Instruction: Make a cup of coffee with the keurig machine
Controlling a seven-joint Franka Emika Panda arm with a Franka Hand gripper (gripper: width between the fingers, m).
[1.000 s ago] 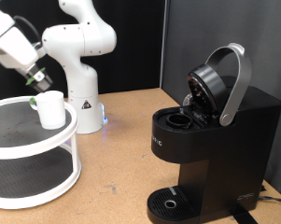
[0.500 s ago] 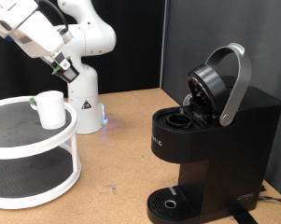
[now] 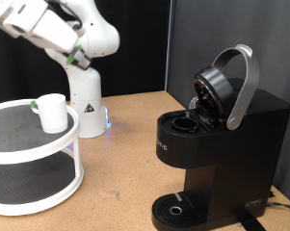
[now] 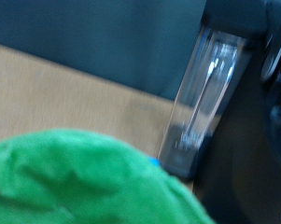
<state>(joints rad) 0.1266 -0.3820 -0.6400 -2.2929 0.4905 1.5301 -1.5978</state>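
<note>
The white cup [image 3: 53,112] stands on the top shelf of a white round two-tier stand [image 3: 48,154] at the exterior view's left. The black keurig machine [image 3: 222,144] stands at the right with its lid and grey handle [image 3: 243,87] raised and its pod chamber [image 3: 187,121] open. My gripper [image 3: 79,56] is high up at the upper left, above and to the right of the cup, shut on a small pod with a green top. The green top [image 4: 84,182] fills the lower left of the wrist view, blurred; part of the machine [image 4: 261,140] shows behind it.
The arm's white base [image 3: 85,96] stands behind the stand. The round drip tray [image 3: 173,207] is at the machine's foot. Brown tabletop [image 3: 125,164] lies between the stand and the machine. A dark wall is behind.
My gripper has risen from beside the cup and moved up and to the right with the green-topped pod. The cup and the machine have not moved.
</note>
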